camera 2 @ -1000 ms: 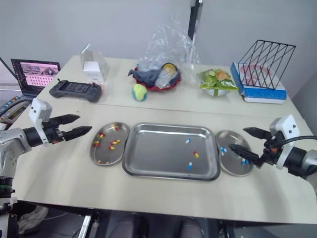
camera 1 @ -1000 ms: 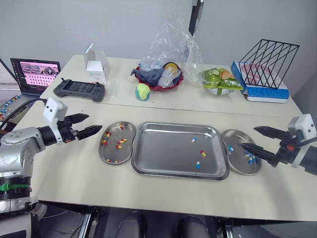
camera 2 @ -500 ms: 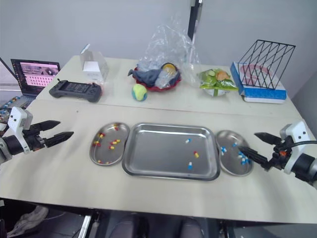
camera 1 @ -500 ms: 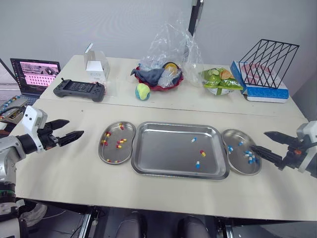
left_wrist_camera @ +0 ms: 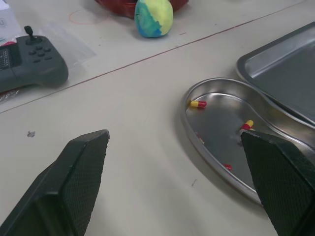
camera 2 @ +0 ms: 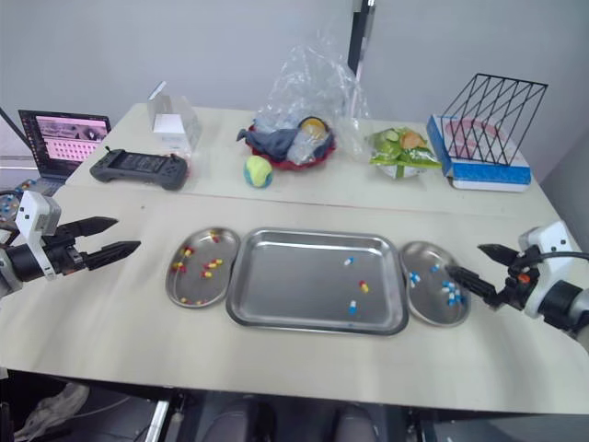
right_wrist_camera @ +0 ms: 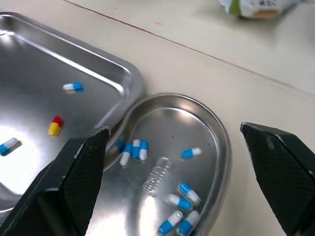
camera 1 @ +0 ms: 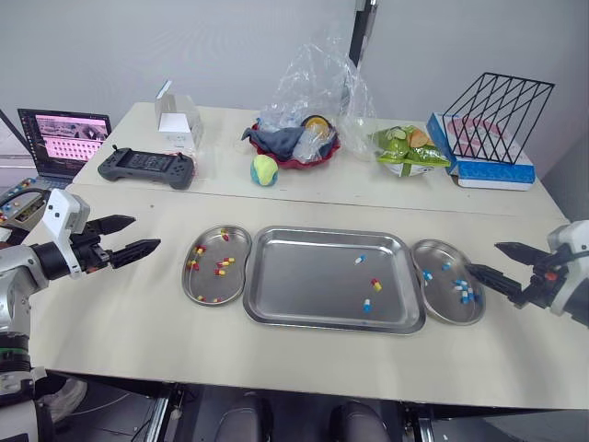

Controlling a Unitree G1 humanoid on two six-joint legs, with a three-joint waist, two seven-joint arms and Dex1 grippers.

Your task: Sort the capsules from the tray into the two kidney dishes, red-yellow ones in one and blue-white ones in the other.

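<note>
A beige table (camera 1: 276, 198) stands before a plain grey wall (camera 1: 184, 46).

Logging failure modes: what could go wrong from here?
The red-yellow capsule lies in the right half of the tray, far from the left dish holding its kind; a long carry may drop it. A blue-white capsule sits nearby, so the open right gripper could grab the wrong one.

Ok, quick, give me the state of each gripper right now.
Left black two-finger gripper: open, holding nothing.
Right black two-finger gripper: open, holding nothing.
</note>
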